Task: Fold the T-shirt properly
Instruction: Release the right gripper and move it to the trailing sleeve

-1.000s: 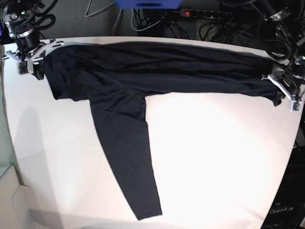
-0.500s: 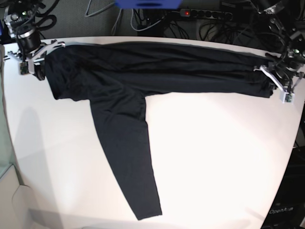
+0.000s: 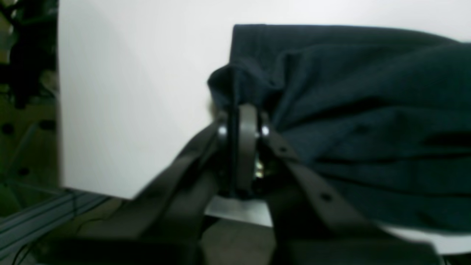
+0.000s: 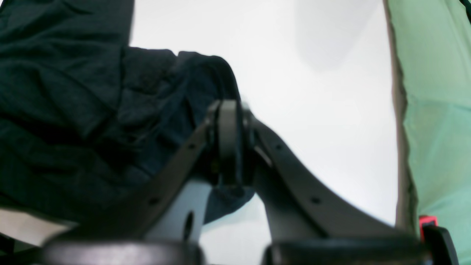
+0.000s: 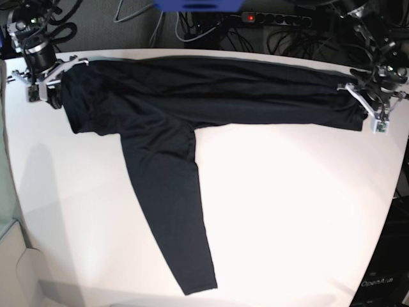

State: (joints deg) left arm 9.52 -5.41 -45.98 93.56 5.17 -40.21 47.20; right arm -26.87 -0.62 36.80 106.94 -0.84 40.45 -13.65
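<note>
The T-shirt [image 5: 192, 96], dark and long-sleeved, lies folded into a long band across the back of the white table [image 5: 287, 211]. One sleeve [image 5: 169, 211] runs toward the front edge. My left gripper [image 5: 365, 107] is shut on the shirt's right end, low over the table. In the left wrist view the gripper [image 3: 241, 110] pinches a bunched edge of the fabric [image 3: 368, 110]. My right gripper [image 5: 50, 89] is shut on the shirt's left end. In the right wrist view the gripper [image 4: 228, 110] clamps a fold of the cloth [image 4: 73, 110].
A power strip [image 5: 275, 19] with a red light and tangled cables lie behind the table's back edge. A blue object [image 5: 198, 5] stands at the back. A pale green surface [image 4: 434, 110] borders the table beside my right gripper.
My left gripper has moved toward the back of the table and slightly inward, carrying the shirt's right end with it. The right gripper has hardly moved.
</note>
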